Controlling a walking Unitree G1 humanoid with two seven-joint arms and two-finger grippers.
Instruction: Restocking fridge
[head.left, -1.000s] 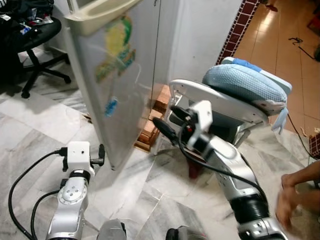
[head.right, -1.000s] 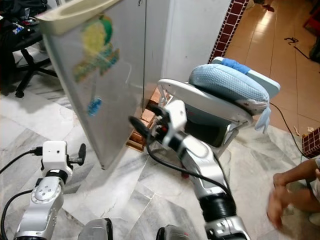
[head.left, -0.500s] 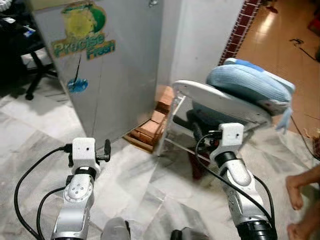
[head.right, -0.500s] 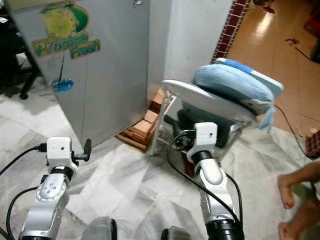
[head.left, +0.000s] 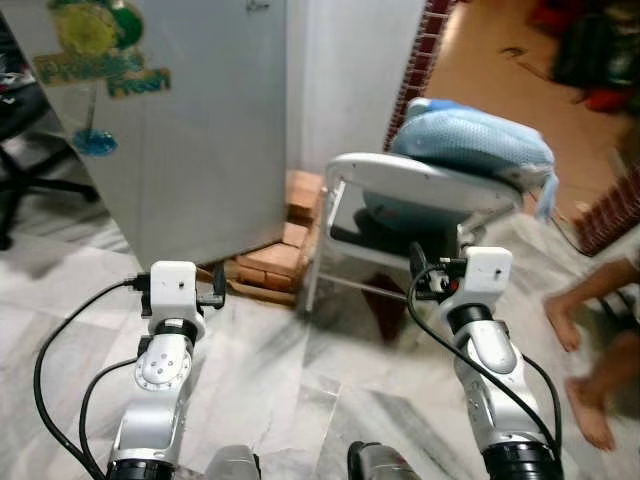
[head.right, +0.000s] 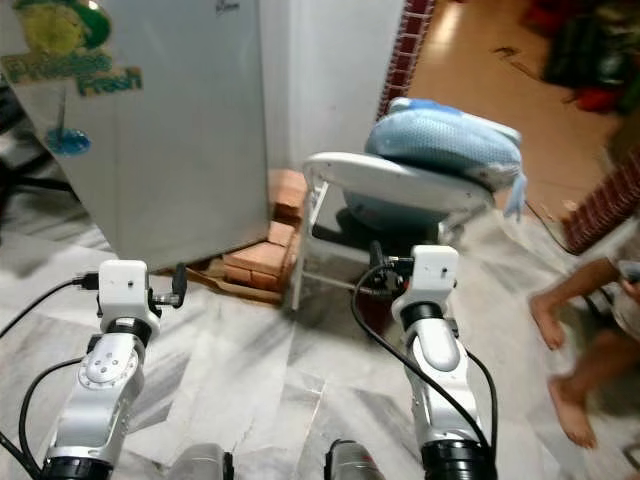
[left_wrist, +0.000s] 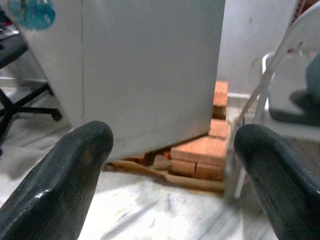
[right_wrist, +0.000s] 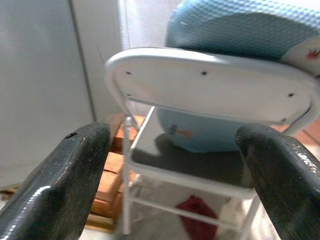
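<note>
Silver fridge (head.left: 200, 130) closed, raised on bricks (head.left: 285, 235) ahead-left, beside white folding chair (head.left: 415, 190) carrying blue cushion (head.left: 465, 150); left gripper (left_wrist: 170, 175) and right gripper (right_wrist: 172, 175) empty, jaws apart

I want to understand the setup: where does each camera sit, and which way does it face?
Head stereo pair: looks forward and down at the grey metal fridge, white folding chair, both silver arms.
Left wrist: along the open left gripper toward fridge base and orange bricks.
Right wrist: along the open right gripper toward the chair, blue cushion.
Shared: chair.
</note>
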